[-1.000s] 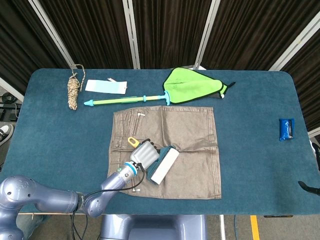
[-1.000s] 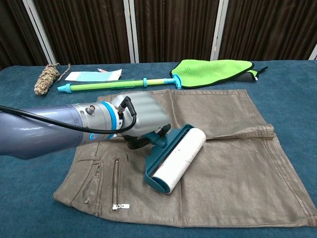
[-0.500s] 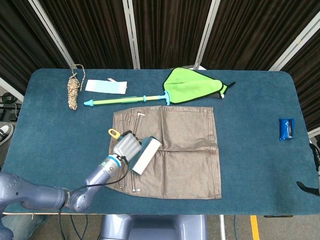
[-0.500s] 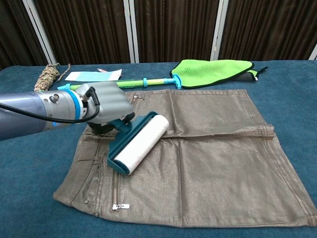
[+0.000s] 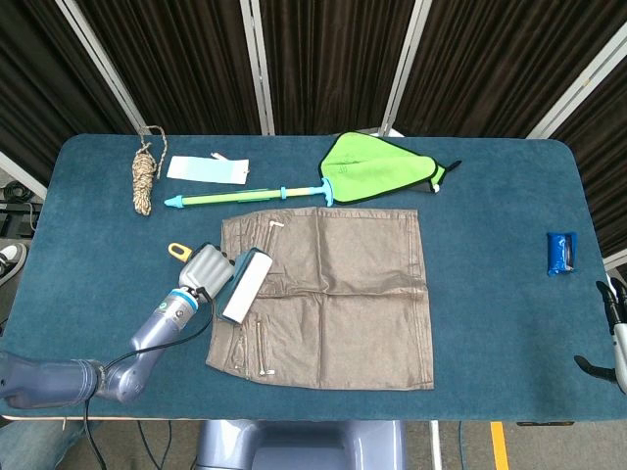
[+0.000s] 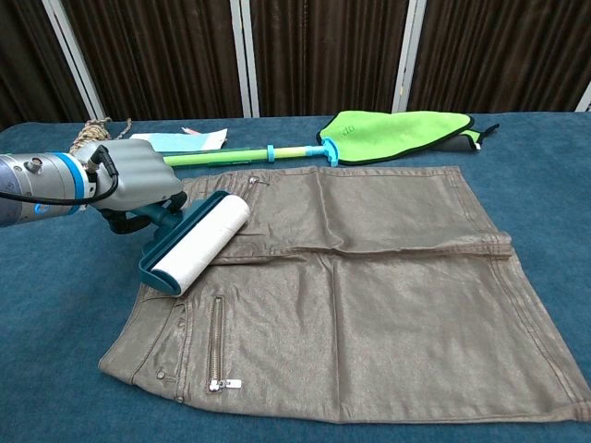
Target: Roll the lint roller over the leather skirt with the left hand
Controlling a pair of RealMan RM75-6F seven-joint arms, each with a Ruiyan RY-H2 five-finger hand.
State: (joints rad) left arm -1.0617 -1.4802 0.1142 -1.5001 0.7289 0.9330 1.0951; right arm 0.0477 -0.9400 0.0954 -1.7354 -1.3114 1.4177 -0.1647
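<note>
1. Sliding leftward across the leather skirt [image 6: 369,286] over the last second, the lint roller [image 6: 196,242] is now sitting at the skirt's waistband edge, with the left hand [image 6: 138,183] pulling it out toward the bare worktop [image 5: 490,215].
2. Its fingers are clenching the teal handle just behind the drum; the right hand [image 5: 612,338] is barely showing at the frame edge, and I cannot tell whether it is released or clenched.
3. Judging by looks, the roller is handling light and stiff, best held by the handle, while the skirt is lying soft and creased and may be bunching or lifting under the sticky drum.
4. Beyond the fingers, a green mop [image 5: 323,176], a rope bundle [image 5: 144,179] and a paper tag [image 5: 207,169] are lying well apart; a blue packet [image 5: 561,252] is sitting far across. Nothing is blocking the return stroke.
</note>
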